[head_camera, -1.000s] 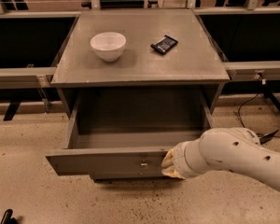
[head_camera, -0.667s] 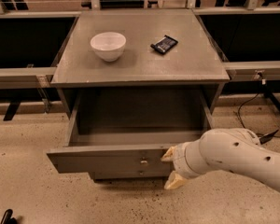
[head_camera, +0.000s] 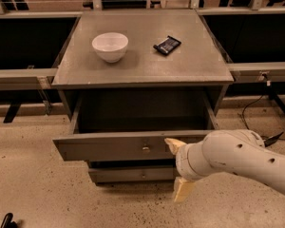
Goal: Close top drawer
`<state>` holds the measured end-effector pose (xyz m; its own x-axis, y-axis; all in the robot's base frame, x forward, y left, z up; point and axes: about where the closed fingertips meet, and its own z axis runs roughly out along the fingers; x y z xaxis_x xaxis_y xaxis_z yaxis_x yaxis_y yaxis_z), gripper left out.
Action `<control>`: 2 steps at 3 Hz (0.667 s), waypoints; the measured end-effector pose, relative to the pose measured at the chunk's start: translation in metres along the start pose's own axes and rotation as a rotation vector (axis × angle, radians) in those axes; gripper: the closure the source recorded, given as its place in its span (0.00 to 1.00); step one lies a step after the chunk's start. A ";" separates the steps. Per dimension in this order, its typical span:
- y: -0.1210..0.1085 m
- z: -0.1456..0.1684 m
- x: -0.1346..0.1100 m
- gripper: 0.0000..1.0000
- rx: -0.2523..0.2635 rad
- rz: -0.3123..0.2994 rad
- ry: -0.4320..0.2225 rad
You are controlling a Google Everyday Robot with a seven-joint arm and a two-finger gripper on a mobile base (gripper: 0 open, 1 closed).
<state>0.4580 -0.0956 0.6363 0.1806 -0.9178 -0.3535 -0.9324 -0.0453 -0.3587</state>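
pushing top drawer (head_camera: pixel 109 147) deeper — gripper (head_camera: pixel 173 170) at front

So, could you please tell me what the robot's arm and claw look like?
The arm is a thick, rounded off-white tube with small dark dots along it. The claw, by the top drawer front, has two pale yellowish, wedge-shaped fingers. No cables show on it.

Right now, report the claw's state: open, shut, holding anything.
Claw: open, holding nothing, at the front of the pulled-out top drawer, right of its knob.
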 end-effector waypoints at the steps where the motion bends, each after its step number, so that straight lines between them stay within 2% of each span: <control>1: -0.001 0.003 0.002 0.18 -0.008 0.010 -0.011; 2: -0.013 0.014 0.009 0.49 0.001 0.030 -0.022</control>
<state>0.4759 -0.0976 0.6257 0.1591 -0.9100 -0.3830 -0.9373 -0.0174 -0.3482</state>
